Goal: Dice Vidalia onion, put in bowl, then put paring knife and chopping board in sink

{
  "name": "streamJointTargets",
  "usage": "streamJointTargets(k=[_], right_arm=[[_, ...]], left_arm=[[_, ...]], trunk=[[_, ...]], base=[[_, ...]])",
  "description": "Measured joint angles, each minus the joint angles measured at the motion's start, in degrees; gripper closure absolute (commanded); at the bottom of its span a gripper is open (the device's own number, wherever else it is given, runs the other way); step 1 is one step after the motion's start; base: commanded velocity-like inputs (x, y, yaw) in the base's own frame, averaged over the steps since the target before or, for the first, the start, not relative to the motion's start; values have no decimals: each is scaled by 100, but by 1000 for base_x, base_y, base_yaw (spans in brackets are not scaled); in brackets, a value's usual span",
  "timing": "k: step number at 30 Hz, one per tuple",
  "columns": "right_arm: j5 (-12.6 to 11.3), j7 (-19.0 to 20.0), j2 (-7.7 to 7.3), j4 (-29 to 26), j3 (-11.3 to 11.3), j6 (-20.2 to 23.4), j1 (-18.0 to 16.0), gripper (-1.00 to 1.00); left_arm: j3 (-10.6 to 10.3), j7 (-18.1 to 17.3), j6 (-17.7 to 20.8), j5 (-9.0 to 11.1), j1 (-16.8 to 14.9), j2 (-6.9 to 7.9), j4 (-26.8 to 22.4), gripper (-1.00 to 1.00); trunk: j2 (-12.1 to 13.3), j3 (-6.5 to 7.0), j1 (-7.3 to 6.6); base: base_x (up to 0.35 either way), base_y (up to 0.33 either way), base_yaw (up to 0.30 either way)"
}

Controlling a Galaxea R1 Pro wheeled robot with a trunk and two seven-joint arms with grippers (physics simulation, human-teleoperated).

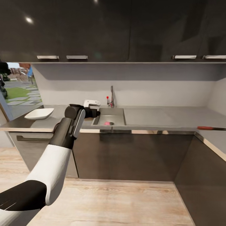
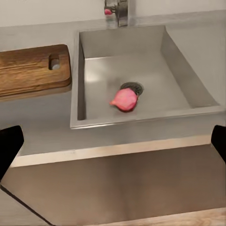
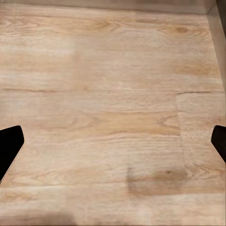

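Note:
The pinkish-red Vidalia onion point(image 2: 125, 99) lies by the round drain in the steel sink point(image 2: 183, 70), and it shows small in the basin in the head view point(image 1: 109, 123). My left gripper point(image 2: 113, 146) hovers open in front of the counter edge, short of the sink point(image 1: 116, 110), with fingertips wide apart. The dark wooden chopping board point(image 2: 33, 70) rests on the countertop point(image 1: 163, 116) beside the sink. A white square bowl point(image 1: 39, 113) sits further along on the left. The red-handled paring knife point(image 1: 208, 128) lies on the counter's far right. My right gripper point(image 3: 113, 143) is open above the wooden floor.
The steel faucet point(image 1: 111, 97) with its red-knobbed lever stands behind the basin. A small white piece is part of my left gripper. Dark upper cabinets point(image 1: 94, 31) hang overhead. The counter turns a corner at the right point(image 1: 213, 141). A window point(image 1: 18, 88) opens at the left.

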Motion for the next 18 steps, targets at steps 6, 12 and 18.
streamJointTargets(k=[6, 12, 18], right_arm=[[-8, 1, -1, -1, -19, 0, 0, -100], [-34, 11, 15, 83, -19, 22, 0, -100], [-103, 29, 33, 690, -77, 16, 1, -100]], left_arm=[[-47, 0, -8, 2, 0, -9, 226, -100], [-119, 0, -10, 0, 0, -10, 306, -100], [-149, -4, -18, -1, 0, -24, 450, -100]], trunk=[[0, 0, 0], [0, 0, 0], [0, 0, 0]], base=[[325, 0, 0], [325, -33, 0], [320, -92, 0]])
